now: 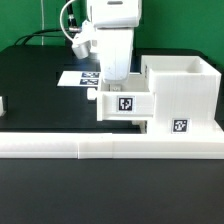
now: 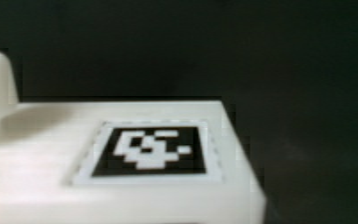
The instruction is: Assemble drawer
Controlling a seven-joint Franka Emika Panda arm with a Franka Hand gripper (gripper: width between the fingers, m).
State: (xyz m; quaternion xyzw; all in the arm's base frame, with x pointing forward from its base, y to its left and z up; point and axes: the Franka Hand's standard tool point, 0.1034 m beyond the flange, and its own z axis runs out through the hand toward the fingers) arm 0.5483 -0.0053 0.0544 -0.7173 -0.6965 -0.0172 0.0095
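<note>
Gripper point(image 1: 112, 84) low over a tray point(image 1: 126, 104) at the housing point(image 1: 182, 95).

Tray sitting partly inside the housing, poking out on the exterior view's left side, tagged face forward. Housing against the border wall point(image 1: 100, 149), marker board point(image 1: 82, 77) behind the housing's left. Finger gap hidden: cannot tell whether wide, narrow or clamped. Close up, only a tagged white surface point(image 2: 149, 148).

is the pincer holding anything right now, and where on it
Cannot be told. The pincer is down at the tray sticking out of the housing, but its fingertips are hidden, and the wrist view shows only a tagged white surface.
</note>
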